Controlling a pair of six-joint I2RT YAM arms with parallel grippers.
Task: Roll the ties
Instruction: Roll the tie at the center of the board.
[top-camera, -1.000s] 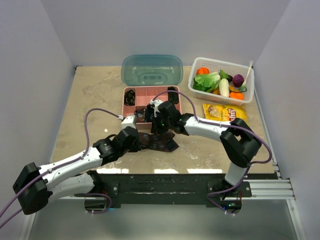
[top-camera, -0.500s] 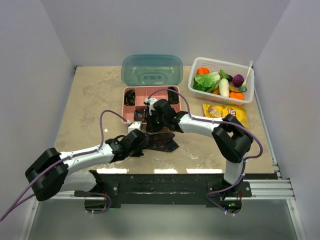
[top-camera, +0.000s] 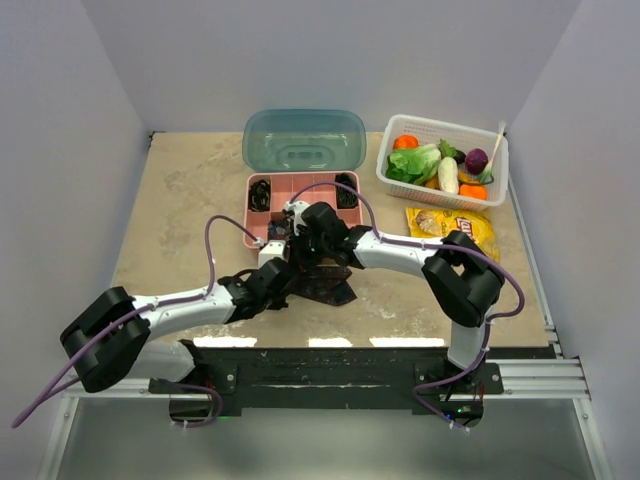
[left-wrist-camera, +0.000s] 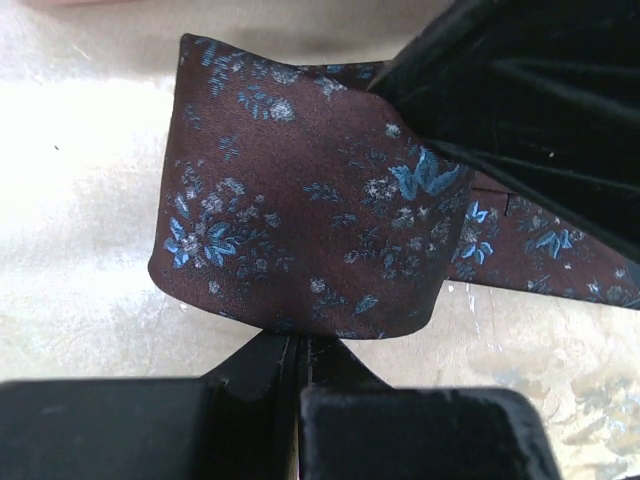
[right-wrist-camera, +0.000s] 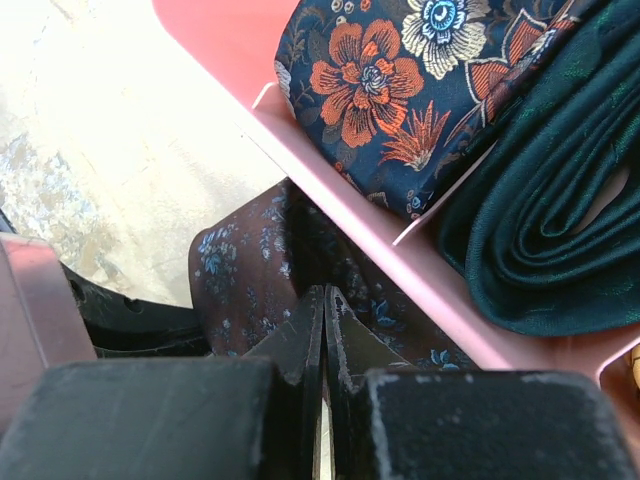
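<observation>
Inspection of the enclosure: 3 plain, pale grey walls bound the work area, namely a back wall (top-camera: 330, 50), a left wall (top-camera: 60, 150) and a right wall (top-camera: 590, 150), all unmarked and windowless. The table (top-camera: 180, 190) has a beige, mottled, stone-look top, and a dark seam runs where it meets the back wall. A black mounting plate (top-camera: 330, 365) spans the near edge, joined at the right by a silver metal rail (top-camera: 540, 375). Below lies grey floor (top-camera: 330, 445). Lighting is even and diffuse, with bright patches along the table's near edge.
</observation>
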